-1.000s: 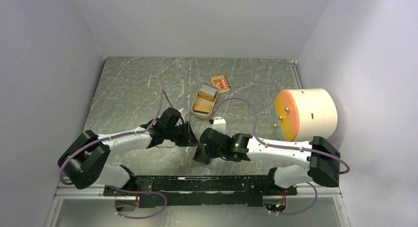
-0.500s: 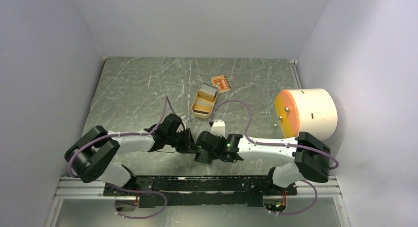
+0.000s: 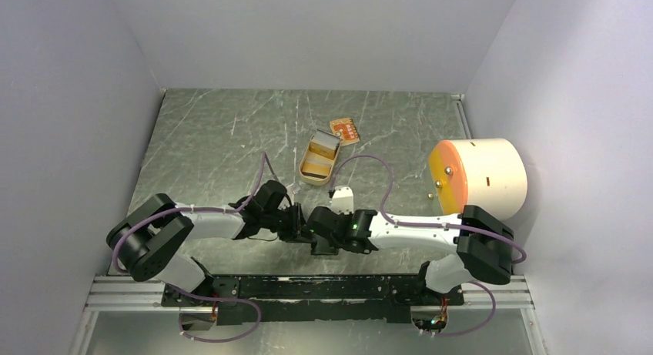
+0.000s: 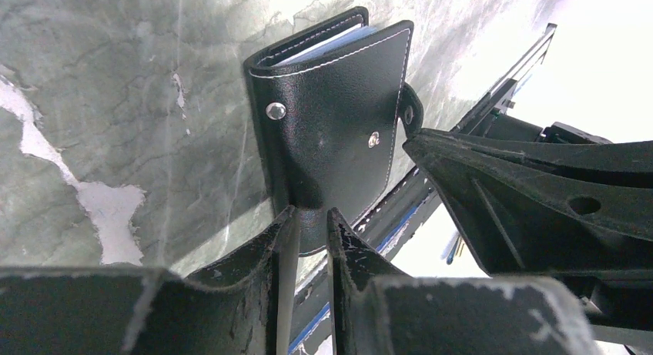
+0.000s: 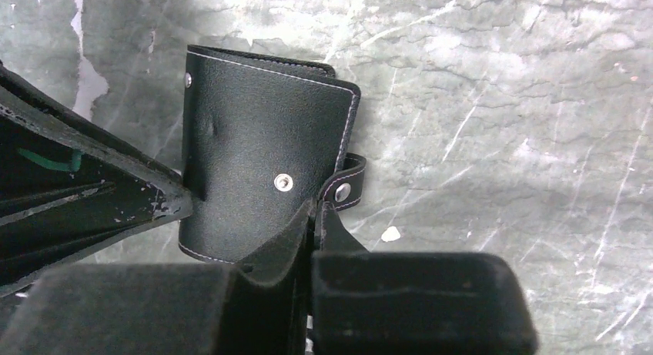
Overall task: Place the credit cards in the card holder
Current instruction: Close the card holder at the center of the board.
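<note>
Two-handed job on the holder (image 4: 331,124)
Left gripper (image 4: 308,220) is slightly open at its edge to steady it; right gripper (image 5: 313,212) is squeezed tight beside the tab (image 5: 344,187), probably to open it.

Both arms are finished in white shells with black joint housings: left arm (image 3: 206,222), right arm (image 3: 416,230). Purple cables (image 3: 362,157) are looped along each. A green light (image 3: 354,226) is noted on the right wrist. The left gripper (image 4: 311,215) is fitted with black fingers (image 4: 246,262), scuffed pale along the edges.
</note>
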`<state>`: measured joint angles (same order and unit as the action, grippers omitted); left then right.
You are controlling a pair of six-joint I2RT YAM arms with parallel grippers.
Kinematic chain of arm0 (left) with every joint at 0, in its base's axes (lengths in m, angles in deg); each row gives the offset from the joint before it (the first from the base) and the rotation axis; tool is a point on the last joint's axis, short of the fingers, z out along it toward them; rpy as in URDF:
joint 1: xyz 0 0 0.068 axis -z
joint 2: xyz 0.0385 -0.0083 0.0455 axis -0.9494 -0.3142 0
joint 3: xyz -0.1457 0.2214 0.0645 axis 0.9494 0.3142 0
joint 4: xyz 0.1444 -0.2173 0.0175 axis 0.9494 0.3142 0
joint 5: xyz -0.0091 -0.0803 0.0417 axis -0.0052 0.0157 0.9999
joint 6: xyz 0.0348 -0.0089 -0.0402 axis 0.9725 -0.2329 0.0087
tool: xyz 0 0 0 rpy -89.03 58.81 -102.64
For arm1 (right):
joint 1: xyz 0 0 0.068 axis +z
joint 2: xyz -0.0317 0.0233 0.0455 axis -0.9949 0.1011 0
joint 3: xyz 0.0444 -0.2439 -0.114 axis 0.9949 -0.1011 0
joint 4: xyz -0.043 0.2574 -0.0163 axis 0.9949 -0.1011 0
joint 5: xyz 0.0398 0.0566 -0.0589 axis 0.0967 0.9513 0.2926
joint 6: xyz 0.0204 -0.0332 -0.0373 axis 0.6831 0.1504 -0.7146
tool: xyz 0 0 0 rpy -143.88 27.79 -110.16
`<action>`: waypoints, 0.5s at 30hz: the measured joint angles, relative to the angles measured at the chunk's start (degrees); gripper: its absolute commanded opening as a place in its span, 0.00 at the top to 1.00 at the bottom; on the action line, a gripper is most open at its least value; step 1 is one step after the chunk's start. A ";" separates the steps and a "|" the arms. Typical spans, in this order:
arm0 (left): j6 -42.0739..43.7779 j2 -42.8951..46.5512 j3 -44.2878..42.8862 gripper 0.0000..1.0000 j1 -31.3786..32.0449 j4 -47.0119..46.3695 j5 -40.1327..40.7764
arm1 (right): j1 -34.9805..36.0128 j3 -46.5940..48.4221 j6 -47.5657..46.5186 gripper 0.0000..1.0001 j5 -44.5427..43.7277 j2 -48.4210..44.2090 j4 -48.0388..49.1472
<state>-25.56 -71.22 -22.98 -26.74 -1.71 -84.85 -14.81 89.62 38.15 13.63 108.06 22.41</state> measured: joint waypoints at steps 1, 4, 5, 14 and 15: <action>0.00 0.00 0.00 0.75 0.02 0.00 0.00 | 0.00 0.09 -0.26 1.00 -0.17 0.00 -0.24; -0.02 -0.02 0.00 0.75 0.07 0.00 0.00 | 0.00 0.72 -1.38 0.89 -0.76 0.04 -1.25; 0.00 -0.02 0.00 0.75 0.11 0.00 0.00 | 0.00 0.94 -1.73 0.80 -0.81 0.04 -1.44; -0.35 -0.07 -0.04 0.75 0.20 -0.20 0.00 | 0.00 2.19 -3.34 0.66 -1.95 0.04 -4.07; -0.37 -0.07 -0.04 0.75 0.22 -0.20 0.00 | 0.00 2.19 -3.37 0.66 -2.03 0.04 -4.20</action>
<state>-25.93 -71.28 -23.02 -26.52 -1.91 -84.85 -14.81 91.80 34.79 11.60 108.10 18.21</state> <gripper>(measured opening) 0.254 0.345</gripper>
